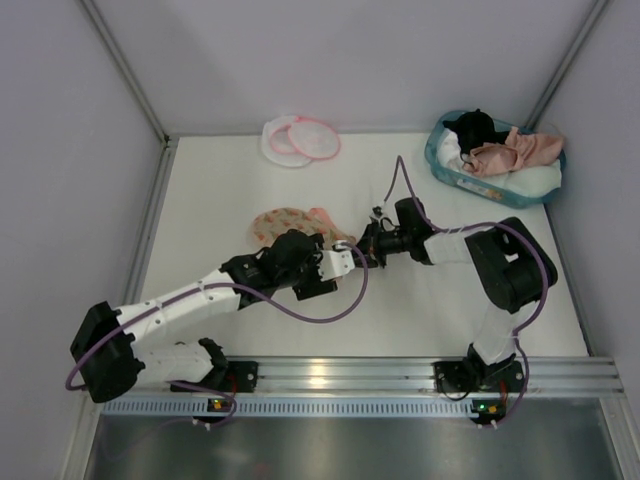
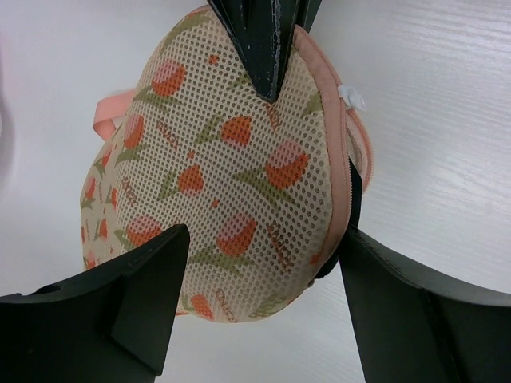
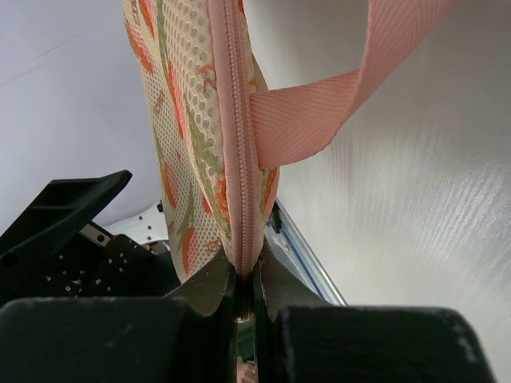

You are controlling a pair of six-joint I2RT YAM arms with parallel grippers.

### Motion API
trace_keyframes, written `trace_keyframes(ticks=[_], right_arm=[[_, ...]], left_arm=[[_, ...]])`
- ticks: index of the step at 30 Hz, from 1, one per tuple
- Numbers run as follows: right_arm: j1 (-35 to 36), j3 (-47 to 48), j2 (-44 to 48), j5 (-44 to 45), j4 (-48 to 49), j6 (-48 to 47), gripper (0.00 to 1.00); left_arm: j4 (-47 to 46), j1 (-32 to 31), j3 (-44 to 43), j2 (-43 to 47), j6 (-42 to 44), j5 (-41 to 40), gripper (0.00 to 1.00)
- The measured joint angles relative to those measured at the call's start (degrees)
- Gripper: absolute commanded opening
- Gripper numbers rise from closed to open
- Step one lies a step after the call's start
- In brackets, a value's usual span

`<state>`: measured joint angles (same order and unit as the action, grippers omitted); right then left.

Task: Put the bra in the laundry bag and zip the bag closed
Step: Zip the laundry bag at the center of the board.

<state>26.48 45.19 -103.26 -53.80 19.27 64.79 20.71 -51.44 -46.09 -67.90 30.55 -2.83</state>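
Bra (image 1: 515,150) lies inside the laundry bag while I work both arms at mid-counter.
My right end effector (image 3: 243,279) is pressed together on the pink zippered edge of an orange-printed mesh padded piece (image 2: 215,183), holding it edge-on, its pink loop (image 3: 319,120) standing clear. My left end effector (image 2: 263,235) is spread wide, one finger on either side of the piece's end. The laundry bag (image 1: 300,138) is this printed piece, with the bra inside.
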Motion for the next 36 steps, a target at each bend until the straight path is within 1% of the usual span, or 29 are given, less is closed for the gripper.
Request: trace_keyframes(ticks=[14,21,24,28,36], right_arm=[[0.02,1.77,0.02,0.39,-3.58,-3.41,0.00],[0.44,1.84,0.02,0.13,-2.14,-1.77,0.00],[1.29,1.84,0.02,0.04,-1.36,-0.55,0.00],[2.75,1.84,0.02,-0.48,-0.59,0.83,0.00],[3.15,1.84,0.02,-0.72,1.20,3.19,0.00]], left_arm=[[-0.07,-0.02,-1.77,0.92,-0.66,1.62,0.80],[-0.70,-0.04,-1.84,-1.60,-0.94,-1.36,0.79],[-2.49,-0.04,-1.75,-2.40,-0.50,-3.58,0.79],[-7.15,-0.26,-0.83,-2.47,1.05,-6.58,0.79],[-12.94,-2.25,3.30,-2.47,5.90,-8.57,0.78]])
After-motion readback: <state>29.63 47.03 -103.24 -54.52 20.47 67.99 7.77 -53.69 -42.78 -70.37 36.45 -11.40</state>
